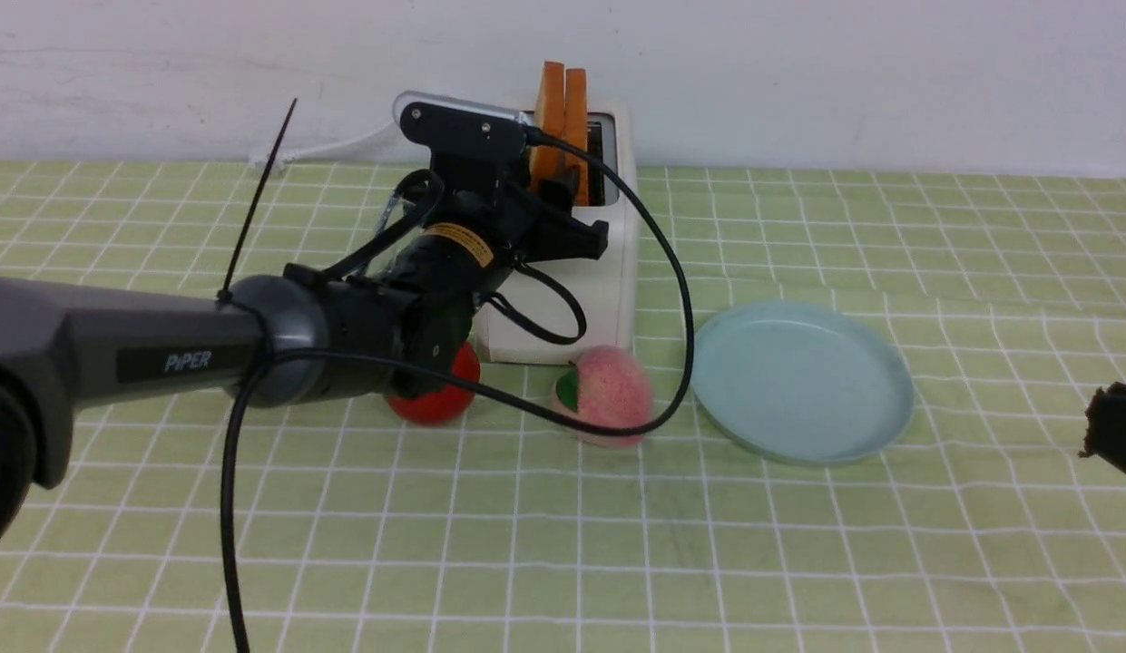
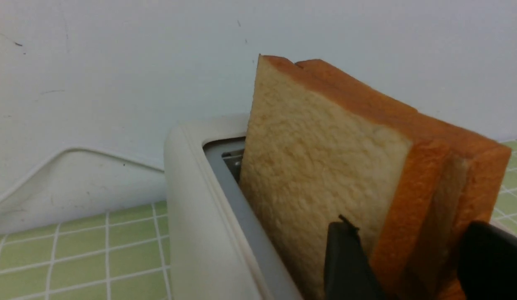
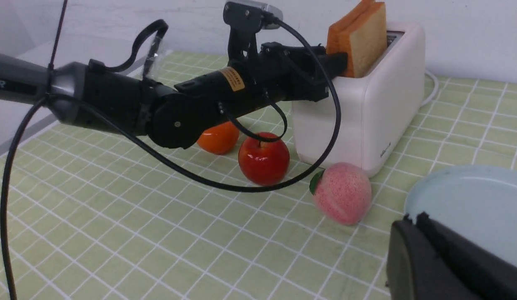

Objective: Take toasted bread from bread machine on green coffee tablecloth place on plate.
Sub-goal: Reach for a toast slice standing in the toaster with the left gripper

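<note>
Two slices of toasted bread stand upright, pressed together, in the white bread machine at the back of the green coffee tablecloth. My left gripper is open at the toaster's top. Its dark fingers straddle the lower corner of both slices, one on each outer side. The pale blue-green plate lies bare to the right of the toaster. Raised high to the right of the plate, my right gripper is shut on nothing, at the right edge of the front view.
A red apple and a pink peach lie in front of the toaster, under my left arm. An orange sits behind the apple. The toaster's white cord runs along the wall to the left.
</note>
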